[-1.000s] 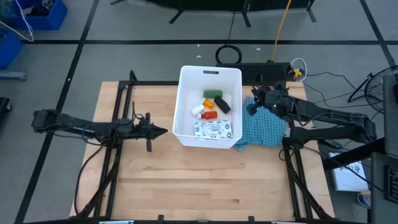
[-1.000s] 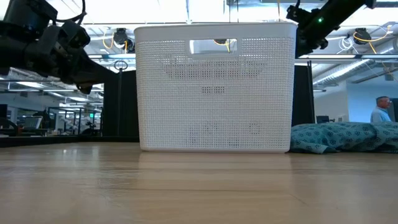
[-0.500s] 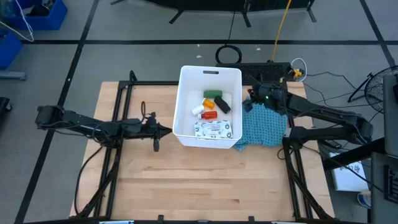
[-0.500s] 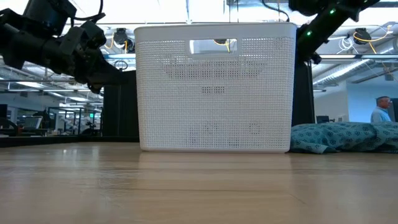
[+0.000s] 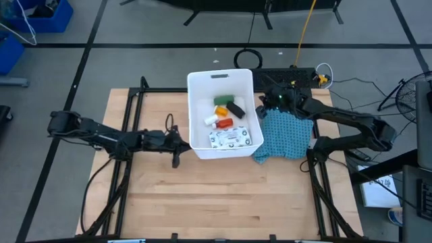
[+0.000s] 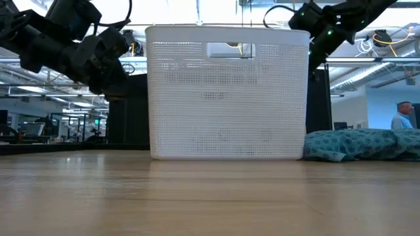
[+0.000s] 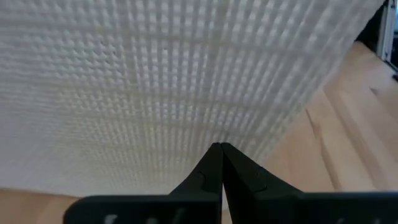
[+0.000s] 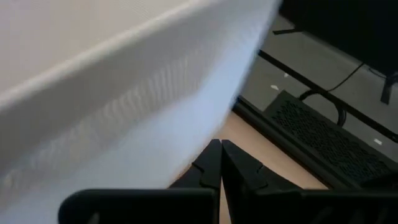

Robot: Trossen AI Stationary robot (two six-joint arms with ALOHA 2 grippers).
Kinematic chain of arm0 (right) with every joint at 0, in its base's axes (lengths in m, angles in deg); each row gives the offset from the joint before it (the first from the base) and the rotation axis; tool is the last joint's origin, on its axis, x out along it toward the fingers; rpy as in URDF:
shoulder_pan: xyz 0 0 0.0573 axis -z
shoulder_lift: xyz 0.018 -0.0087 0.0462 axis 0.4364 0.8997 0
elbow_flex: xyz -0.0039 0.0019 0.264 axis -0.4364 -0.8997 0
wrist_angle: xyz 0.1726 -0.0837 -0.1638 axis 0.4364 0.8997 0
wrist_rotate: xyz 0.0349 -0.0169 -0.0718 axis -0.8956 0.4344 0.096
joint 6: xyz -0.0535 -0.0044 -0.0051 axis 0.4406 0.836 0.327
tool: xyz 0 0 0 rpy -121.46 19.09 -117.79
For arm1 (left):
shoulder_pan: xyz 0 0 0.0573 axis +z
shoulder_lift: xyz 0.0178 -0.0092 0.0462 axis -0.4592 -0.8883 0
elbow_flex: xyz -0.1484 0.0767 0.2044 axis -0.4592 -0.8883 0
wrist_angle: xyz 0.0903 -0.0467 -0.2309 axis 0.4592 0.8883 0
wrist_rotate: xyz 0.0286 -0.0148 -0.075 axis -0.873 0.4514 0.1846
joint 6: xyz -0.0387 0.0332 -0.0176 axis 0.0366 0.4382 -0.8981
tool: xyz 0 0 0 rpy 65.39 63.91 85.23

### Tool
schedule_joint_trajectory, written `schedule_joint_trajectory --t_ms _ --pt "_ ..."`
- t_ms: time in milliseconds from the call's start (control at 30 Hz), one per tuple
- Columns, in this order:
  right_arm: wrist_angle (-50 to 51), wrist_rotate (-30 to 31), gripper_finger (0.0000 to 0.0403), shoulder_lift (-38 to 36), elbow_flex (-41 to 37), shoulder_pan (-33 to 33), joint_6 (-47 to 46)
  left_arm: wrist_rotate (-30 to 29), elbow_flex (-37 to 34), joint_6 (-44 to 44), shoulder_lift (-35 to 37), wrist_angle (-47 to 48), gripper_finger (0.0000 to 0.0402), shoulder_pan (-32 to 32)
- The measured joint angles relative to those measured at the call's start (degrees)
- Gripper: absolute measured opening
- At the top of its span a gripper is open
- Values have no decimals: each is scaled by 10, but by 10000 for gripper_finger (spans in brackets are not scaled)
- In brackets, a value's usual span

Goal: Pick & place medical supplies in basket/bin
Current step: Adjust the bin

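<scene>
The white mesh bin [image 5: 191,108] [image 6: 226,92] stands on the wooden table, slightly turned. On its floor lie a green block [image 5: 223,100], a black block [image 5: 236,109], an orange-and-white vial [image 5: 213,120], a red white-capped bottle [image 5: 225,123] and a flat white printed packet [image 5: 228,139]. My left gripper [image 5: 183,143] [image 7: 221,147] is shut at the bin's left wall. My right gripper [image 5: 265,108] [image 8: 221,144] [image 6: 308,42] is shut at the bin's right wall, high near the rim. My left gripper meets the outer left wall [image 7: 211,118] of the bin near its near-left corner with its shut fingertips, level from the table's left. The bin stays flat on the table. My right gripper pushes the outer right wall [image 8: 186,118] near the far-right corner with its shut fingers, coming from the table's right.
A blue patterned cloth [image 5: 283,138] [image 6: 361,144] lies crumpled on the table right of the bin, under my right arm. Bare wood stretches across the near half of the table. A black mat and cables lie beyond the far edge. A person [image 6: 400,115] stands far off.
My right gripper has moved toward the table's left against the bin, and my left gripper has moved right toward it. The bin has turned on the table: its far end has swung left, its near end right. The items inside have moved with it.
</scene>
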Motion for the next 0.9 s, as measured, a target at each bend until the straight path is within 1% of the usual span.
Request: schedule_joint_trajectory --t_ms 133,233,367,433,500,533,600,667,800,900 --pt "-6 0 0 5 0 10 -1 -4 2 9 -17 3 10 0" --pt "-5 -3 0 5 0 9 -9 -10 2 11 -17 4 4 1" --pt "5 -25 0 5 0 -6 -26 -12 2 9 -11 11 8 5" --pt "11 -23 0 5 0 -17 -32 -14 2 8 0 26 10 5" --pt "20 4 0 1 0 -31 -34 -26 2 2 20 60 4 5" --pt "30 25 0 -2 0 -38 -31 -41 2 -2 34 85 3 5" --pt "50 74 0 -8 0 -50 -25 -64 2 -10 67 133 5 6" --pt "76 100 0 -27 -1 -54 -18 -74 2 -21 105 168 6 4" --pt "108 103 0 -74 -1 -55 -13 -91 2 -33 177 224 3 -6" --pt "133 75 0 -106 -1 -67 -21 -153 2 -35 226 264 4 -9"
